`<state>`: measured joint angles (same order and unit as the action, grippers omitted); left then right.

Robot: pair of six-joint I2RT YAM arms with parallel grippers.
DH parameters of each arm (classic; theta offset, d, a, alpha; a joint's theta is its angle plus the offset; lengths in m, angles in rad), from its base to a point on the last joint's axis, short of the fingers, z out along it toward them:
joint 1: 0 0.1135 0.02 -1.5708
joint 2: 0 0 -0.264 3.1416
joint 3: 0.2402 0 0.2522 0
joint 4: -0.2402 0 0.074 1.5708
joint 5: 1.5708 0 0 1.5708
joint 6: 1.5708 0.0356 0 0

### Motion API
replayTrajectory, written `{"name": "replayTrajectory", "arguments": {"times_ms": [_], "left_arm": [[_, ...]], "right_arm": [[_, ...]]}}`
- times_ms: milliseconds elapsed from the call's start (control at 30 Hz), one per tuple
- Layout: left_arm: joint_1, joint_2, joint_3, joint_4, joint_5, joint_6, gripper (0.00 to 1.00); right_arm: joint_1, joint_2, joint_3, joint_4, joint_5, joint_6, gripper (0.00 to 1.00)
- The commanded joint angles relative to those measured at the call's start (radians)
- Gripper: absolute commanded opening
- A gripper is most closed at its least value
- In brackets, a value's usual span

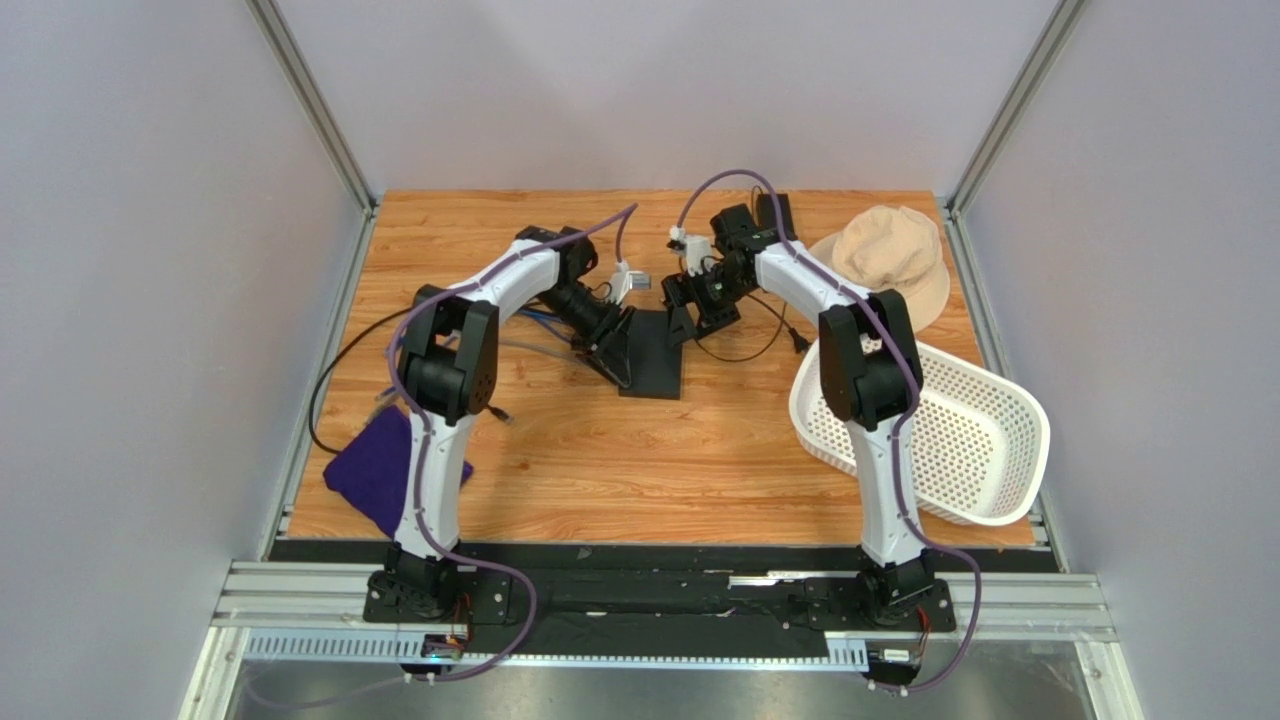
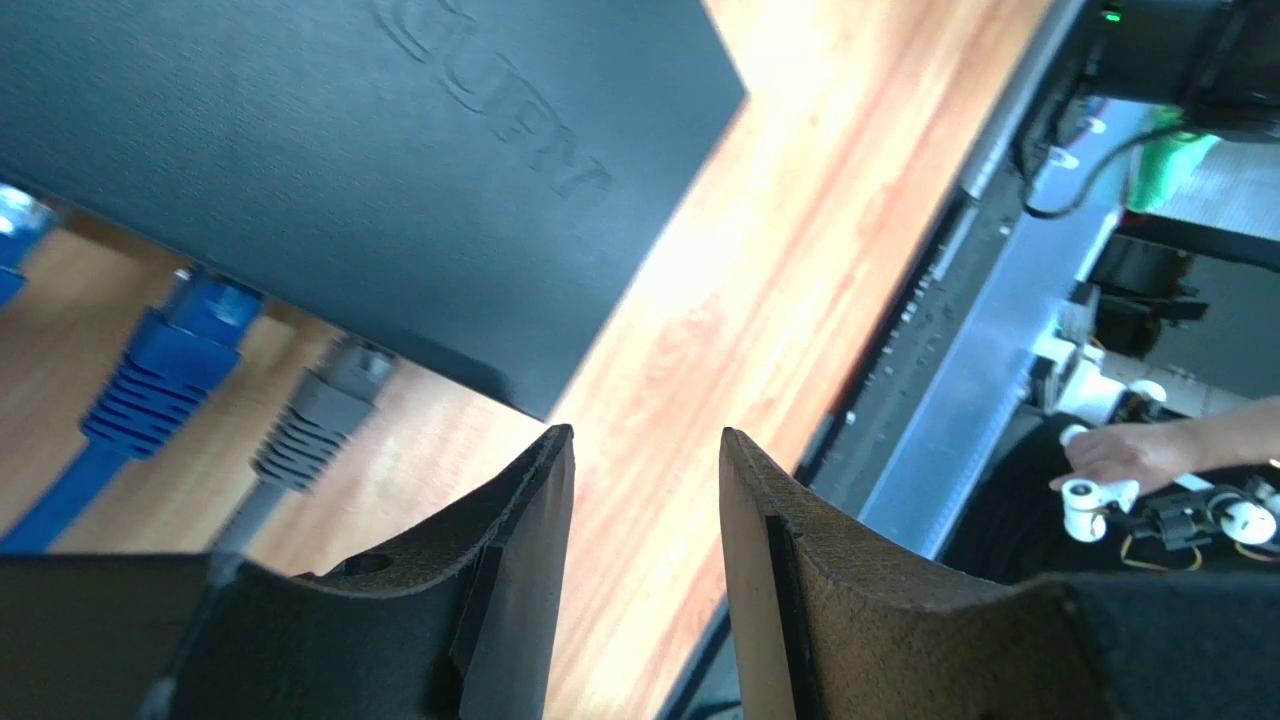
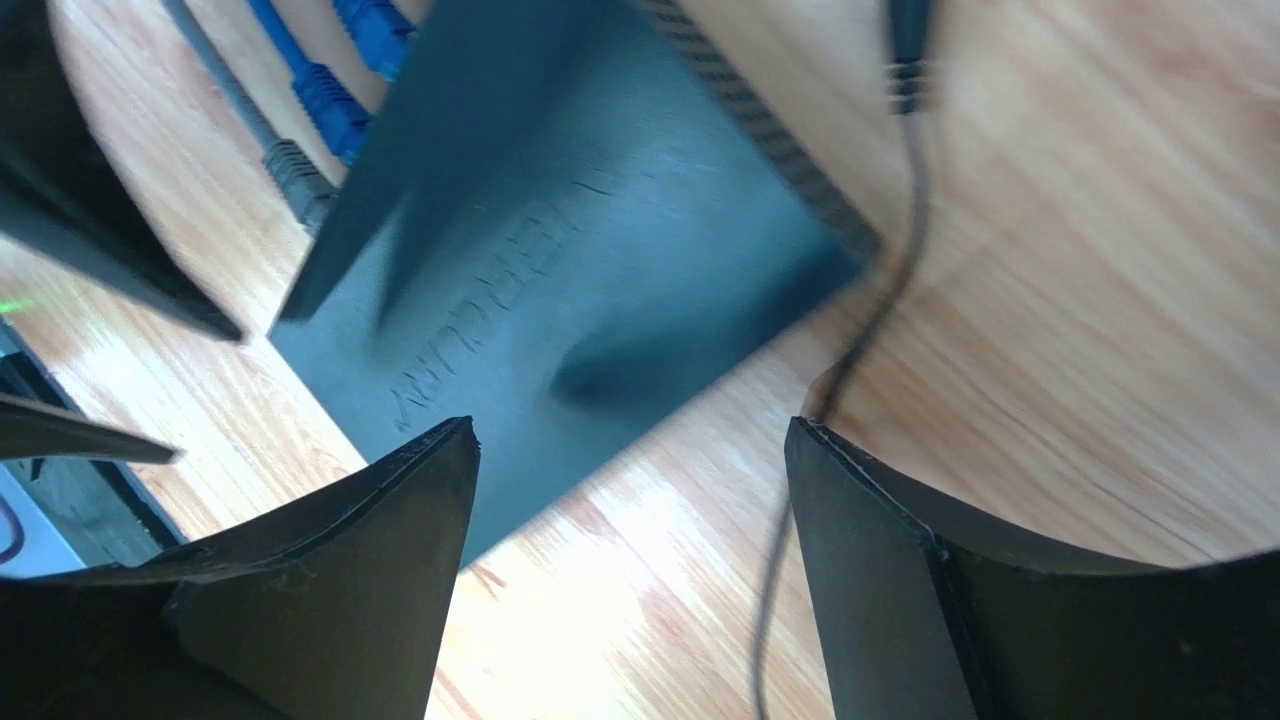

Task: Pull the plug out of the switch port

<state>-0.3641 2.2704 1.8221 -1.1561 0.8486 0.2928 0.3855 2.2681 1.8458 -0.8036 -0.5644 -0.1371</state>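
Observation:
The switch (image 1: pixel 655 357) is a flat black box lying mid-table between both arms. In the left wrist view the switch (image 2: pixel 376 165) fills the upper left, with a grey plug (image 2: pixel 320 408) and a blue plug (image 2: pixel 181 353) seated in its side sockets. My left gripper (image 2: pixel 646 450) is open over bare wood, just off the switch's corner, holding nothing. In the right wrist view the switch (image 3: pixel 556 255) lies ahead, with the grey plug (image 3: pixel 293 173) and blue plugs (image 3: pixel 323 98) at its far side. My right gripper (image 3: pixel 631 443) is wide open and empty beside the switch's near edge.
A thin black power cord (image 3: pixel 879 285) runs beside the switch past my right finger. A beige hat (image 1: pixel 890 255) and a white perforated basket (image 1: pixel 939 428) sit at the right. A purple cloth (image 1: pixel 373 458) lies near the left arm's base.

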Motion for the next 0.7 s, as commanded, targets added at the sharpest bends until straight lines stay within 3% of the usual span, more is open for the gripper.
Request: {"name": "replayTrajectory", "arguments": {"times_ms": [0, 133, 200, 267, 400, 667], "left_arm": [[0.04, -0.037, 0.034, -0.116, 0.075, 0.078, 0.49], [0.134, -0.145, -0.032, -0.024, 0.073, -0.022, 0.49], [0.162, -0.172, -0.059, 0.043, 0.047, -0.067, 0.49], [0.194, -0.208, -0.085, 0.099, 0.021, -0.124, 0.5], [0.203, -0.241, -0.129, 0.278, -0.052, -0.185, 0.51], [0.203, -0.18, -0.083, 0.308, -0.275, -0.244, 0.52]], "right_arm": [[0.006, -0.091, 0.026, 0.014, -0.014, -0.039, 0.78], [0.024, -0.123, 0.044, 0.056, 0.027, -0.045, 0.76], [0.053, -0.133, 0.052, 0.067, 0.167, -0.053, 0.76], [0.067, -0.125, 0.09, 0.046, 0.271, -0.045, 0.77], [0.087, -0.081, 0.187, -0.048, 0.302, 0.011, 0.79], [0.136, -0.027, 0.23, -0.141, 0.373, 0.028, 0.82]]}}
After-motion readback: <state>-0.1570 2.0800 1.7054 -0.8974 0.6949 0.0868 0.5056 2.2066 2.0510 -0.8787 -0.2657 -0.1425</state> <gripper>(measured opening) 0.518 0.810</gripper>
